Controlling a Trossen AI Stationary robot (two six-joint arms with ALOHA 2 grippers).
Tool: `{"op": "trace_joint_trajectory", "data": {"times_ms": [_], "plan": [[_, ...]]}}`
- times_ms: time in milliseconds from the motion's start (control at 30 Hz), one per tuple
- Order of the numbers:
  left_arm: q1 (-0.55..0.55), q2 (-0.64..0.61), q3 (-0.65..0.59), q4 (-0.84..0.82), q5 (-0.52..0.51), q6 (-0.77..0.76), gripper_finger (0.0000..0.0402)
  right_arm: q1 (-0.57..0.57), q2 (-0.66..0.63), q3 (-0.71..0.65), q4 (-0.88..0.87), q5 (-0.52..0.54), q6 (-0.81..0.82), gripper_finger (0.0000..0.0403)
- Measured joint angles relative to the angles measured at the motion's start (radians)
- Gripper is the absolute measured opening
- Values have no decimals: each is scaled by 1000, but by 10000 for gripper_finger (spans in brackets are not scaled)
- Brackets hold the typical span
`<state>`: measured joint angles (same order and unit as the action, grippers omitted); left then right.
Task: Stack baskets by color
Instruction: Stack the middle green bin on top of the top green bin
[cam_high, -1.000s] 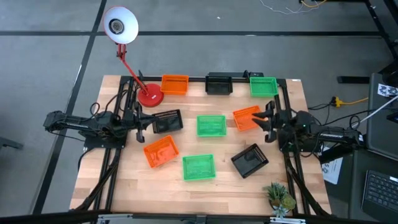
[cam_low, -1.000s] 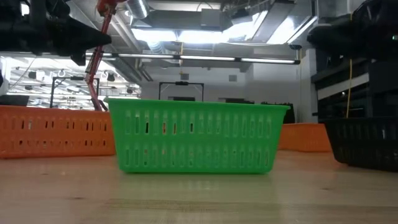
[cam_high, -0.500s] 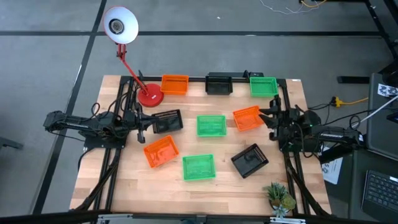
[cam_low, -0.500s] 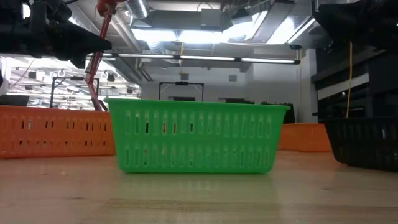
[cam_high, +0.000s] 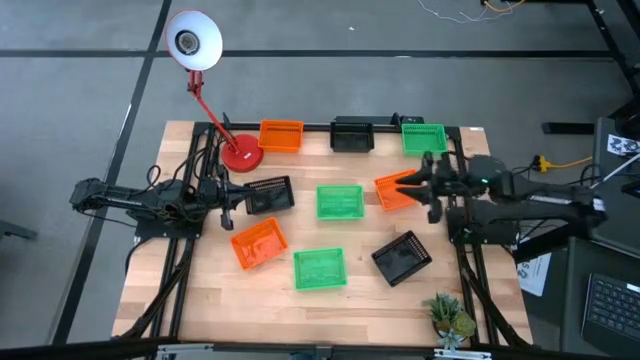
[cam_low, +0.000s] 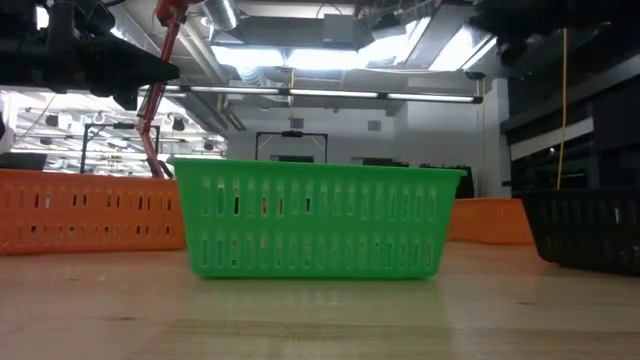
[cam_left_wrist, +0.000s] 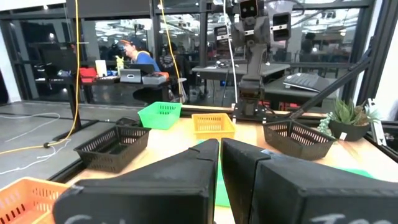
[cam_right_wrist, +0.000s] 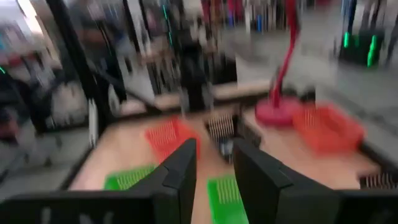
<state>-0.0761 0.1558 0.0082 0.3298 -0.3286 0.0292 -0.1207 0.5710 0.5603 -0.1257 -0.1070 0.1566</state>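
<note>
Nine baskets rest on their bottoms on the wooden table (cam_high: 350, 300). Along the far edge stand an orange one (cam_high: 281, 136), a black one (cam_high: 352, 133) and a green one (cam_high: 424, 138). In the middle are a black (cam_high: 268, 195), a green (cam_high: 340, 201) and an orange basket (cam_high: 395, 190). Nearer lie an orange (cam_high: 259, 243), a green (cam_high: 320, 268) and a black one (cam_high: 402, 257). My left gripper (cam_high: 228, 206) (cam_left_wrist: 219, 163) is shut, just left of the middle black basket. My right gripper (cam_high: 420, 186) (cam_right_wrist: 214, 168) hangs open and empty above the middle orange basket's right end.
A desk lamp with a red base (cam_high: 241, 155) and a white head (cam_high: 194, 40) stands at the far left corner. A small potted plant (cam_high: 450, 315) sits at the near right corner. Black frame rails run along the table's left and right sides.
My right gripper has risen and come a little toward the table's left, over the right end of the middle orange basket; it stays open. The baskets lie as before.
</note>
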Motion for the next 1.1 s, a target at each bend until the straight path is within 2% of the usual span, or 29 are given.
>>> {"op": "trace_joint_trajectory", "data": {"times_ms": [133, 300, 400, 500, 733, 967, 1100], "plan": [[0, 0, 0, 0, 0, 0, 11, 0, 175, 167, -179, 0, -3, 106], [0, 0, 0, 0, 0, 0, 11, 0, 332, 365, -528, 0, -4, 106], [0, 0, 0, 0, 0, 0, 11, 0, 401, 435, -700, 4, -5, 106], [0, 0, 0, 0, 1, 0, 11, 0, 450, 458, -792, 52, -5, 106], [0, 0, 0, 0, 0, 0, 11, 0, 544, 429, -760, 143, 12, 106], [0, 0, 0, 0, 1, -2, 11, 0, 716, 429, -630, 150, -3, 106], [0, 0, 0, 0, 0, -3, 11, -1, 808, 447, -637, 159, -58, 106]]}}
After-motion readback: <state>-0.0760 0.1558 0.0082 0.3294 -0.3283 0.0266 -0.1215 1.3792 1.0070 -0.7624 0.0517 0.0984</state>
